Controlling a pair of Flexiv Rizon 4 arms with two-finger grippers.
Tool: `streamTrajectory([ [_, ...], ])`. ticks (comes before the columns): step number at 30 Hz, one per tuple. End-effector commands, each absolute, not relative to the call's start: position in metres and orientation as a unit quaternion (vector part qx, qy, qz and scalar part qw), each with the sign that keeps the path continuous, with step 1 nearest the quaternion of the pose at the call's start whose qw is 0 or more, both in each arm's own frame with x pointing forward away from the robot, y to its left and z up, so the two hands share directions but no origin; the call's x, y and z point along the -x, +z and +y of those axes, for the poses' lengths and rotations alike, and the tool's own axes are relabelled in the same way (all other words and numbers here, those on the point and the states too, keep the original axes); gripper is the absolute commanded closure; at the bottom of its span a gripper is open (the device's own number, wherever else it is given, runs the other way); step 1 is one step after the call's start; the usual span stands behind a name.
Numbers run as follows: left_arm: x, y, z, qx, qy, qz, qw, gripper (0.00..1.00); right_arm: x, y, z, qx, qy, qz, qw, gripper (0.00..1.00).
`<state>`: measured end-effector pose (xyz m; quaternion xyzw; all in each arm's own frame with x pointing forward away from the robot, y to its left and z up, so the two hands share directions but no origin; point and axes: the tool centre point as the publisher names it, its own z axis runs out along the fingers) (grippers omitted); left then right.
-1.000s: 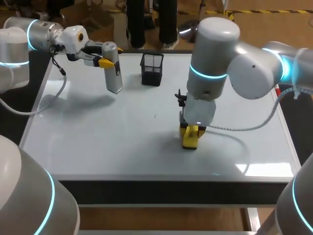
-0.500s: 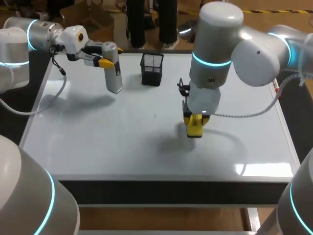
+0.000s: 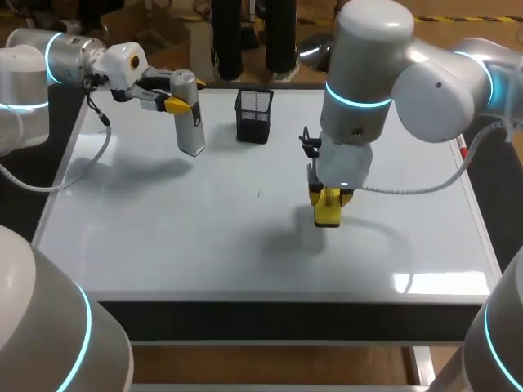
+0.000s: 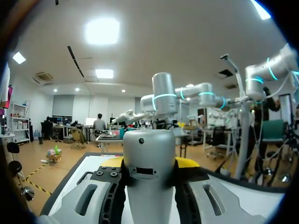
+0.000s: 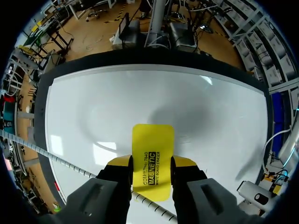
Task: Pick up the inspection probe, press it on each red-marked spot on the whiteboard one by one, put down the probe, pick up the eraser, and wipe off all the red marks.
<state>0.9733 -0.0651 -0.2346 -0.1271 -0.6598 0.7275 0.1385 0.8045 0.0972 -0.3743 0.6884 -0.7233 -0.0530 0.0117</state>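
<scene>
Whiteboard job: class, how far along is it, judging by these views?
Looks done: no red marks show on the whiteboard. In hand: the right hand grips the eraser above the board, and the left hand holds the probe. Left: putting the probe down.

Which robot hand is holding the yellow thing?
The right end effector, over the middle of the table: its fingers clamp the yellow eraser. The left end effector holds the silver probe instead.
</scene>
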Motion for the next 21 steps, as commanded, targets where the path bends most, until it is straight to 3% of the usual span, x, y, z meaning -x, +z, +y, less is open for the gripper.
streamTrajectory([
  [1,-0.973,-0.233,-0.065,0.127,0.727,-0.661,0.139,1.00,-0.804,-0.373,0.096,-0.689,-0.051,-0.723,0.012,1.00],
  [21,-0.973,-0.233,-0.065,0.127,0.727,-0.661,0.139,1.00,-0.902,-0.382,0.078,-0.712,-0.060,-0.699,0.009,1.00],
])
